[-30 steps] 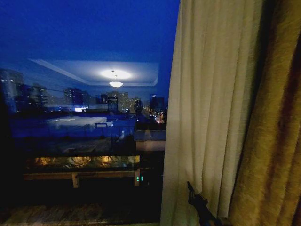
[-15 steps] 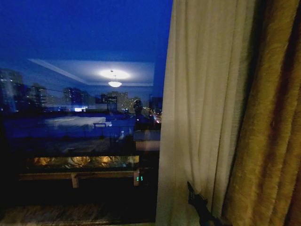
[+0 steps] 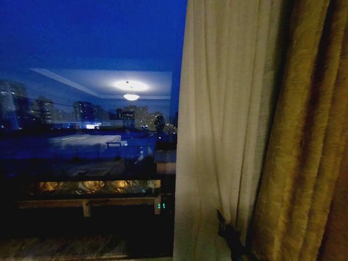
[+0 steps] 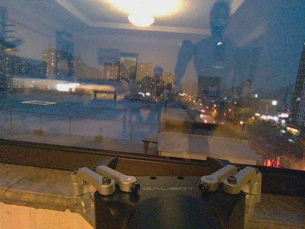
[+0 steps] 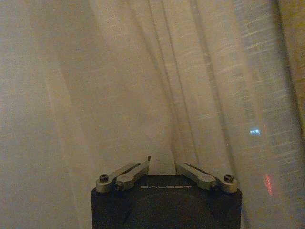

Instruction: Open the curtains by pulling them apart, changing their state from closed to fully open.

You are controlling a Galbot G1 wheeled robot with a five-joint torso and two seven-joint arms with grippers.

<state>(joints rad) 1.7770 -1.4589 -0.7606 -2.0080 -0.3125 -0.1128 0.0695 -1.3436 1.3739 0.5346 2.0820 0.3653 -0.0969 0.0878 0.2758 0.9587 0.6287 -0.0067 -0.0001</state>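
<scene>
A large dark glass window [image 3: 87, 125] takes up the left part of the head view, showing a night city skyline with lit towers and, mirrored in the pane, a glowing round ceiling lamp [image 3: 130, 92]. A stone-coloured window sill [image 4: 33, 183] runs along the foot of the glass in the left wrist view.

To the right of the window hangs the sheer cream-white curtain panel [image 3: 217, 136], gathered into many vertical pleats that reach down past the lower edge of the head view. Its weave is loose and thin enough that small points of light shine through it in the right wrist view [image 5: 200, 95]. Just right of it, touching its outer edge, hangs a thick golden-brown drape [image 3: 304, 152] with a coarse, plush texture and broad, heavy folds; it is opaque.

The right gripper [image 5: 162, 164], black-bodied with grey metal linkages, sits low against the cream panel, its jaws clenched on a pinched fold of the fabric. From the head view its dark shape [image 3: 231, 236] stands at the seam between the panel and the drape.

The left gripper [image 4: 167, 183] faces the window just above the sill, its jaws spread wide and holding nothing.
</scene>
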